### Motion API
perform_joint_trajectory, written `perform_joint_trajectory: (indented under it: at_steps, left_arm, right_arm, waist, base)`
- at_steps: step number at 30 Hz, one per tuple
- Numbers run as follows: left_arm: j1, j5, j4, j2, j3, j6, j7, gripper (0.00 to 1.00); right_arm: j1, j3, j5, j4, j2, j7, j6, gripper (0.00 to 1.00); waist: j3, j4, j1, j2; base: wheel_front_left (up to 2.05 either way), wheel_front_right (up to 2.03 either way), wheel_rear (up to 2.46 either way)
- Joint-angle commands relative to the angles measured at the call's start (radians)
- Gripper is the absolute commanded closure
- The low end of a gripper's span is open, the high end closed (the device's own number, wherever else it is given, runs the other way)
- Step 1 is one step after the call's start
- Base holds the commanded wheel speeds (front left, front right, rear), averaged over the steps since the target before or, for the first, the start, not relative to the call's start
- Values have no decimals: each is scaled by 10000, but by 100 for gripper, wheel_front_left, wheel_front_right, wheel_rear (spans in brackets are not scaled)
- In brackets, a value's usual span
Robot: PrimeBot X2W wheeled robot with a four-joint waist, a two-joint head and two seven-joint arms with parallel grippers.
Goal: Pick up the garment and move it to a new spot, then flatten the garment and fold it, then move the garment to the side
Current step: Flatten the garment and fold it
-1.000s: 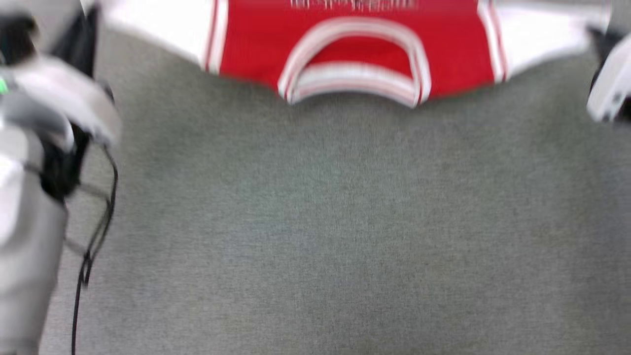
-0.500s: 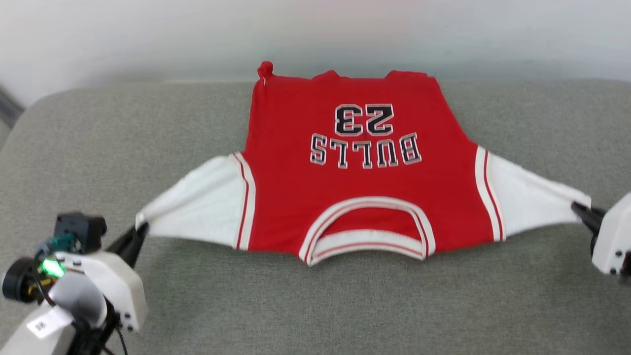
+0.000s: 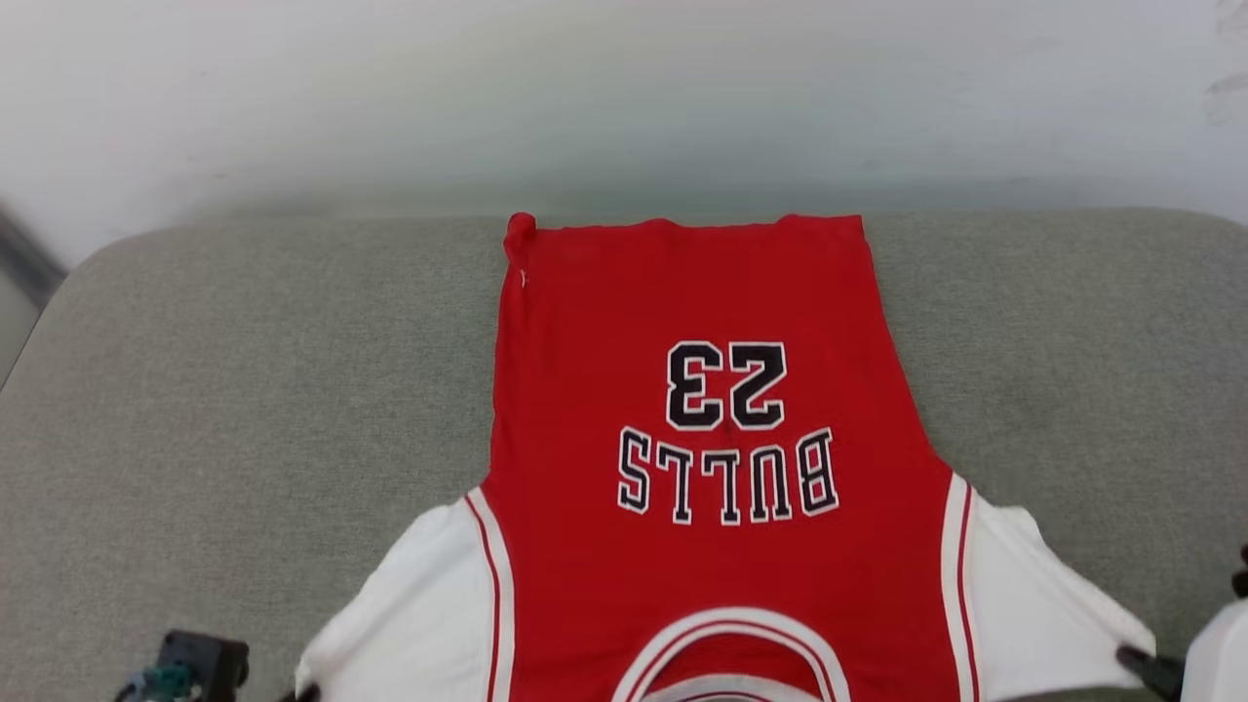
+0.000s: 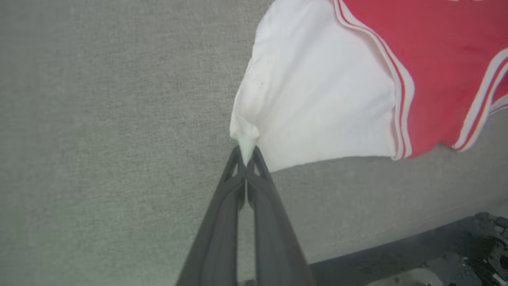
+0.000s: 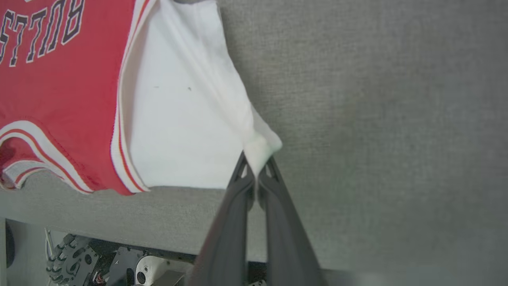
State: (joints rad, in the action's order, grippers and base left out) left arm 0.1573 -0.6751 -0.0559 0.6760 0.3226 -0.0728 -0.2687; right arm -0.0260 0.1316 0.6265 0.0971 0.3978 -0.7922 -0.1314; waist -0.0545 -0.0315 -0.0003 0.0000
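Garment [image 3: 702,322] collar cut off at head view's lower edge. Red body flat on grey tabletop [image 3: 244,370], lettering inverted. Left fingers [image 4: 220,222] pinch one white sleeve tip, right fingers [image 5: 232,222] the other.

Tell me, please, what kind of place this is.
Probably an indoor room: a grey fabric cushion, like a sofa seat, lies before a plain pale wall, with a red shirt spread on it.
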Motion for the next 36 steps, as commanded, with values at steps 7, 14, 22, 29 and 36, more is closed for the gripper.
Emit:
perform_joint_trajectory:
  at_steps: [7, 14, 22, 29, 36]
  left_arm:
    - [959, -152, -466, 139, 230, -120, -266, 100]
    - [651, -303, -793, -19, 260, -19, -236, 100]
    - [616, -226, -1828, 66, 497, 159, -367, 100]
    - [354, 157, -3379, 136, 779, 82, -587, 100]
    - [-205, 605, -4721, 186, 1105, 223, -924, 100]
  right_arm:
    - [-1259, 752, -186, -821, -542, -929, 12, 100]
    - [-1156, 806, -532, -1177, -600, -1030, 12, 89]
    - [-289, 580, -98, -1992, -295, -1211, 9, 0]
    - [1619, 797, -39, -2918, -206, -2389, 9, 0]
    - [4650, 778, -634, -2841, -180, -4265, 9, 0]
  waist:
    - [-26, 14, 3, 0]
    - [-346, -12, 3, 0]
    - [-929, -250, 3, 0]
    - [-2019, -892, 3, 0]
    - [-3531, -1898, 3, 0]
  base:
    - [0, 0, 0]
    - [0, 0, 0]
    - [0, 0, 0]
    - [0, 0, 0]
    - [0, 0, 0]
